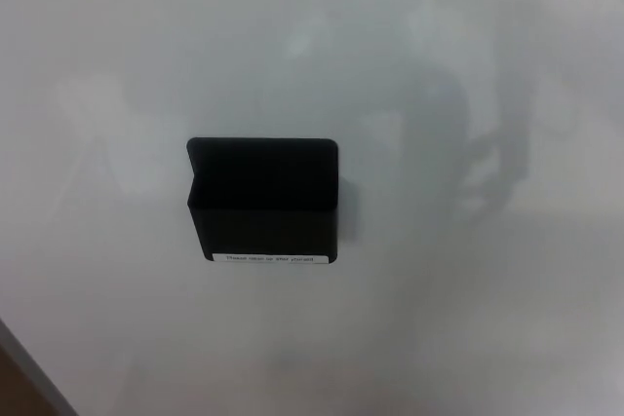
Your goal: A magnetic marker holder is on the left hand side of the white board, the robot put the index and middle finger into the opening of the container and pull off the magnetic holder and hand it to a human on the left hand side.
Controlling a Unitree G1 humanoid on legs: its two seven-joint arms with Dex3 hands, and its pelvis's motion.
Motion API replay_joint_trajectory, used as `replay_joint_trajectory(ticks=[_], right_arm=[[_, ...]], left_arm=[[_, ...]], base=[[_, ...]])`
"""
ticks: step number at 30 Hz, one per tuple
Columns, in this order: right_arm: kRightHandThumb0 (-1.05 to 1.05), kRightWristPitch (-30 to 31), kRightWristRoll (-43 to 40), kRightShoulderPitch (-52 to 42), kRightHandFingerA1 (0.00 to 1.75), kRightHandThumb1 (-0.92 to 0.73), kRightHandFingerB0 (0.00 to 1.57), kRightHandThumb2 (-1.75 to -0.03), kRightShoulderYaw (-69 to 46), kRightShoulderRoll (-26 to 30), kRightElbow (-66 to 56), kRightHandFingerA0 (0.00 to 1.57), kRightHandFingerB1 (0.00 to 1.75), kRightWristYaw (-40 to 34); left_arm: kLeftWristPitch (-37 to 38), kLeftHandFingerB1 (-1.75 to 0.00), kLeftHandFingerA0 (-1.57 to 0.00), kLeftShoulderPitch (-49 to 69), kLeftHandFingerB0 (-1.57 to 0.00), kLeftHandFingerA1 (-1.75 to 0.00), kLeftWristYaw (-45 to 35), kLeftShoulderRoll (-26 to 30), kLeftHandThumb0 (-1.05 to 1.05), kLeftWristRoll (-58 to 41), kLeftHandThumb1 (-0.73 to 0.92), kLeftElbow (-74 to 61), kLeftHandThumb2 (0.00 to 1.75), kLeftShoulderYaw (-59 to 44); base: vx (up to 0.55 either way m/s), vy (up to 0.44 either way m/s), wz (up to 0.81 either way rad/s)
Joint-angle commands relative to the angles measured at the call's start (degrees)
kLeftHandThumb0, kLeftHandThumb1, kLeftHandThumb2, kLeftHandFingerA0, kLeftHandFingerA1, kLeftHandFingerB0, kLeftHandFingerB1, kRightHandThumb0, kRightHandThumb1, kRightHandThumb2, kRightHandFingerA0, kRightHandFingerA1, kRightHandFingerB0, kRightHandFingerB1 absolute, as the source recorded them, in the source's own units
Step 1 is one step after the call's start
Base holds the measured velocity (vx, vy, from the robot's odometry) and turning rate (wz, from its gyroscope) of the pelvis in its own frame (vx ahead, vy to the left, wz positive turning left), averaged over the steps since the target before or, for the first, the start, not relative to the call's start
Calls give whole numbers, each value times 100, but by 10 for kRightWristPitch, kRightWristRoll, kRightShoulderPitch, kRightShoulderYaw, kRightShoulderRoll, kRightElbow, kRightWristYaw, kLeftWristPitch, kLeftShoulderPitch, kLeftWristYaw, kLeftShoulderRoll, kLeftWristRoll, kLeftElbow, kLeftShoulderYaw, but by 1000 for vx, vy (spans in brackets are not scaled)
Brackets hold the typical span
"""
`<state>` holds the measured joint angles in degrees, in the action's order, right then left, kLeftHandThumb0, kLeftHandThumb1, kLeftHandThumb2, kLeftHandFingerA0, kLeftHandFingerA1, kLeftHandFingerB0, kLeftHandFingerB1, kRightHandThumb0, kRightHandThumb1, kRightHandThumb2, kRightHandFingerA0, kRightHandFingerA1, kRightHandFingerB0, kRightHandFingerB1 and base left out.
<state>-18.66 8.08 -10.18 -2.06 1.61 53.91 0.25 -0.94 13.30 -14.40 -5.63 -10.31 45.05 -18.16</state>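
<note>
Plain black marker holder (263, 202), white label strip (276, 259) with dark lettering, glossy white whiteboard (468, 338)

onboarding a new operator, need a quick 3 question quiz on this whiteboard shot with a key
1. True or false: the black magnetic holder is attached to the whiteboard.
2. Where is the white label strip on the holder? A) along the top edge B) along the bottom edge C) on the left side
3. How many robot hands show in the head view?

Key: 1 true. 2 B; its print is too blurred to read. 3 none, neither hand is in view.
</note>
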Motion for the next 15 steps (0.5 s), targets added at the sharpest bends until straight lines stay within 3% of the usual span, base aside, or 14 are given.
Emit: replay_joint_trajectory(ticks=[1, 4, 6, 7, 8, 10, 11, 15], right_arm=[[-33, -186, -64, 3, 55, -62, 50, -59, -35, -17, 18, 101, 40, 30], [-33, -194, -63, 7, 55, -62, 50, -59, -40, -18, 26, 101, 40, 31], [-31, -197, -64, 10, 55, -62, 50, -58, -41, -19, 31, 101, 40, 33], [-31, -197, -65, 10, 55, -62, 50, -58, -42, -20, 31, 100, 41, 35], [-31, -199, -64, 11, 55, -62, 50, -58, -42, -21, 33, 101, 40, 35], [-31, -201, -61, 12, 55, -62, 50, -58, -41, -21, 35, 101, 40, 32], [-32, -204, -58, 12, 55, -62, 50, -58, -40, -20, 35, 101, 40, 28], [-34, -210, -52, 12, 54, -62, 50, -58, -37, -18, 37, 101, 41, 23]], left_arm=[[146, -39, -55, 64, -26, -49, -105, -19, -13, -72, 62, -133, 58, -14], [155, -40, -57, 89, -27, -48, -104, -17, -14, -52, 61, -211, 57, 11], [194, -42, -58, 120, -26, -46, -116, 9, -20, -24, 58, -344, 57, 47], [191, -42, -59, 127, -29, -45, -118, 15, -21, -23, 56, -380, 56, 53], [177, -51, -55, 134, -26, -52, -124, 31, -31, -26, 47, -448, 67, 60], [169, -51, -55, 138, -26, -52, -129, 48, -31, -27, 47, -506, 67, 66], [167, -51, -65, 130, -28, -44, -140, 83, -26, -19, 56, -574, 56, 65], [108, -57, -60, 82, -25, -47, -177, 172, -20, -54, 52, -706, 55, 44]], base=[[0, 0, 0], [0, 0, 0], [0, 0, 0], [0, 0, 0], [0, 0, 0], [0, 0, 0], [0, 0, 0], [0, 0, 0]])
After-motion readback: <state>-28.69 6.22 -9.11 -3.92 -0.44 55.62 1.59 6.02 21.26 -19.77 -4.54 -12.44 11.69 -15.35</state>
